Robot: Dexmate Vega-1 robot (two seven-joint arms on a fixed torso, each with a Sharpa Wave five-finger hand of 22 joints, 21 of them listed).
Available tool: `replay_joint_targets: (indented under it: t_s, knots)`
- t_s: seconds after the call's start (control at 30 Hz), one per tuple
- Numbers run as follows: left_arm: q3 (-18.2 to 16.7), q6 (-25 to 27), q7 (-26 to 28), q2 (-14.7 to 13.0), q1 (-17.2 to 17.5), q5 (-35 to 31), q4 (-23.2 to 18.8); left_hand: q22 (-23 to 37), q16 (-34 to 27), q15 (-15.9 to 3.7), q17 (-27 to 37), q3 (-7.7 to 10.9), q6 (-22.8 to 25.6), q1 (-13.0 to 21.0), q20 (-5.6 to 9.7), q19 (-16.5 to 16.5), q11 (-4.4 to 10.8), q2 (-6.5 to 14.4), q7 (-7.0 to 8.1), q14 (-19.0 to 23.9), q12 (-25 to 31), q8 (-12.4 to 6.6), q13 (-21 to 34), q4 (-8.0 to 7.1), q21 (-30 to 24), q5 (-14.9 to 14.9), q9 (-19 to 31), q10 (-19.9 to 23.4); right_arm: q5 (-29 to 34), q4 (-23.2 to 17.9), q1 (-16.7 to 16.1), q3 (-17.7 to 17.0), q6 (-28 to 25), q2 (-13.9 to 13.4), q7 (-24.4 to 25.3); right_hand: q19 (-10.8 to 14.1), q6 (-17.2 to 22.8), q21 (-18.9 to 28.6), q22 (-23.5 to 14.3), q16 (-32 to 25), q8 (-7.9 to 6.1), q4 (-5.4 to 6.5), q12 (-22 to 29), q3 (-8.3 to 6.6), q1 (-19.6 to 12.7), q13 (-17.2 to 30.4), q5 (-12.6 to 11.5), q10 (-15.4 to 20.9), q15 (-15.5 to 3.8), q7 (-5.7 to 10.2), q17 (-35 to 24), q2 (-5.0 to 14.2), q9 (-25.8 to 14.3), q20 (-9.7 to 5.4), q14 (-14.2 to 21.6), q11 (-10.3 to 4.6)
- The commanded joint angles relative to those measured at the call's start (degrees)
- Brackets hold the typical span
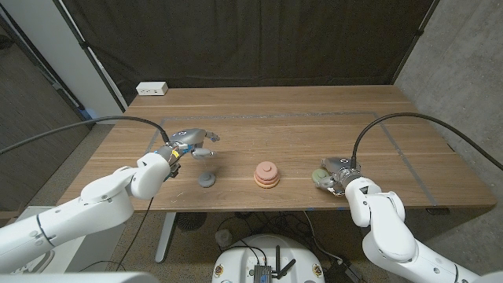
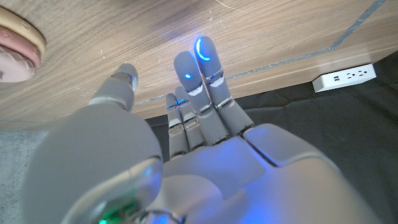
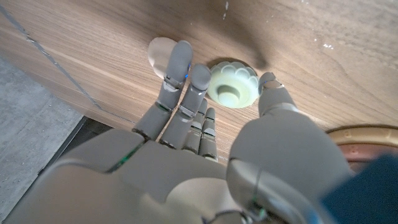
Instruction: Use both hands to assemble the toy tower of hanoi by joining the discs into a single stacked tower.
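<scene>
A short stack of pink and orange discs (image 1: 266, 174) stands near the table's front middle; its edge also shows in the left wrist view (image 2: 15, 43) and the right wrist view (image 3: 367, 140). A small grey piece (image 1: 207, 181) lies to the stack's left. My left hand (image 1: 191, 145) hovers just behind it, fingers spread and holding nothing (image 2: 199, 93). To the right of the stack lies a pale green scalloped disc (image 1: 321, 176) on the wood. My right hand (image 1: 339, 174) has this green disc (image 3: 232, 87) between its still open thumb and fingers (image 3: 189, 81).
A white power strip (image 1: 152, 89) lies at the table's back left corner, also seen in the left wrist view (image 2: 345, 78). Thin tape lines (image 1: 409, 165) cross the wooden top. The front edge runs just below both hands.
</scene>
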State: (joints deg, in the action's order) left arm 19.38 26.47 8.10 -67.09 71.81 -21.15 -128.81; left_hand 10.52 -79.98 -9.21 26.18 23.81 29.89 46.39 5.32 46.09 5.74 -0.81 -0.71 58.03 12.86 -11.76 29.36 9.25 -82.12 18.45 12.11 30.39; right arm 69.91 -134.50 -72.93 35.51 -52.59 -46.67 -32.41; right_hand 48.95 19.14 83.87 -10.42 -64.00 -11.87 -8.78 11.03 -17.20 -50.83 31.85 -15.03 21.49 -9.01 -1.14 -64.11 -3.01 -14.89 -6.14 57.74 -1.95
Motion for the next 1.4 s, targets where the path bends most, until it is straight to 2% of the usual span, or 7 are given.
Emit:
replay_joint_targets:
  t_s: [0.03, 0.43, 0.73, 0.8, 1.03, 1.27, 1.4]
  knots:
    - [0.4, -0.1, 0.2, 0.1, -0.2, 0.5, 0.1, 0.2, 0.2, -3.36, 0.2, 0.4, 0.4, -0.2, 6.43, 0.4, -0.05, 0.7, 0.05, 0.0, -0.1, -0.03, 0.2, 0.06, -0.1, 0.4, 0.3, 0.6, -1.0, 1.2, 0.4, 0.6, -0.1, 0.4, 0.6, -0.2, 0.0, 0.0, -0.2, -0.3, -0.31, 0.1, 0.4, 0.16, -0.1, 0.0, 0.0, 0.5, -3.58, -0.16, 0.0, 0.38, 0.0, -5.95, 0.2, -0.28]
    - [0.4, 0.0, 0.4, -0.1, 0.0, 0.7, 0.1, 0.2, 0.3, -3.36, 0.3, 0.7, 0.5, -0.4, 6.43, 0.4, -0.18, 1.0, -0.07, 0.0, -0.2, -0.01, 0.3, 0.01, 0.0, 0.5, 0.3, 0.5, -1.9, 2.3, 1.4, 1.6, -0.5, 0.4, 0.4, 0.0, 0.2, 0.1, -0.2, -0.6, -0.55, 0.16, 0.8, 0.21, -0.2, -0.1, -0.1, 1.5, -3.59, 0.05, 0.0, 0.98, 0.2, -5.94, 0.4, -0.71]
    - [0.3, -0.4, 0.4, -0.2, -0.1, 1.2, 0.4, 0.2, 0.4, -3.36, 0.3, 0.89, 0.5, -0.5, 6.42, 0.4, -0.23, 1.1, -0.08, 0.0, -0.2, 0.03, 0.4, 0.03, 0.0, 0.6, 0.3, 0.7, -1.8, 2.2, 1.8, 2.6, -1.4, 0.0, 0.3, 0.6, 1.4, 0.2, -0.2, -1.2, -1.04, 0.06, 1.5, -0.11, -0.7, -0.1, -0.5, 4.0, -3.6, 0.46, -0.5, 1.88, 0.4, -6.0, 1.2, -1.65]
    - [0.3, -0.6, 0.5, -0.2, -0.1, 1.3, 0.5, 0.2, 0.3, -3.36, 0.4, 0.91, 0.5, -0.5, 6.42, 0.4, -0.21, 1.2, -0.12, 0.1, -0.2, 0.02, 0.4, 0.02, 0.0, 0.6, 0.3, 0.7, -1.9, 2.1, 1.7, 2.6, -1.4, -0.1, 0.7, 0.8, 2.5, 0.3, -0.2, -1.8, -1.45, -0.13, 2.0, -0.3, -1.2, 0.0, -0.6, 5.6, -3.61, 1.36, -1.0, 2.12, 0.5, -6.03, 1.8, -2.07]
    - [0.8, -1.1, 0.3, 0.1, -0.6, 1.5, 1.0, 0.1, 0.4, -3.37, 0.4, 1.17, 0.6, -0.8, 6.4, 0.4, -0.43, 1.5, -0.21, 0.1, -0.2, 0.03, 0.4, -0.06, 0.0, 0.6, 0.3, 0.9, -3.3, 2.0, 1.1, 2.1, -1.0, -0.2, 3.1, 2.6, 8.0, 1.1, -0.2, -3.5, -3.27, -0.63, 3.4, -1.72, -3.8, 0.6, -1.5, 11.0, -3.64, 2.04, -3.1, 3.7, 0.5, -6.2, 3.7, -3.35]
    - [0.7, -1.1, 0.3, 0.0, -0.5, 1.8, 1.0, 0.1, 0.4, -3.36, 0.5, 1.33, 0.7, -1.0, 6.37, 0.5, -0.49, 1.6, -0.16, 0.1, -0.2, 0.02, 0.4, -0.08, 0.0, 0.7, 0.3, 1.1, -6.9, 1.9, 0.8, 1.3, -0.8, -0.8, 5.8, 4.5, 10.4, 1.7, -0.2, -5.7, -3.86, -1.13, 4.2, -3.17, -7.2, 0.8, -2.2, 15.2, -3.65, 1.5, -5.0, 4.78, 0.6, -6.33, 5.9, -2.73]
    - [0.5, -0.9, 0.5, -0.1, -0.3, 1.9, 0.9, 0.1, 0.5, -3.37, 0.5, 1.42, 0.7, -1.1, 6.38, 0.5, -0.48, 1.7, -0.26, 0.1, -0.2, 0.02, 0.4, -0.06, 0.0, 0.7, 0.3, 1.2, -8.1, 1.7, 1.1, 1.5, -0.7, -1.4, 7.0, 5.3, 11.2, 1.9, -0.2, -6.2, -4.05, -1.07, 4.2, -3.55, -8.0, 0.9, -2.3, 16.0, -3.65, 1.36, -5.3, 5.11, 0.6, -6.37, 6.4, -2.68]
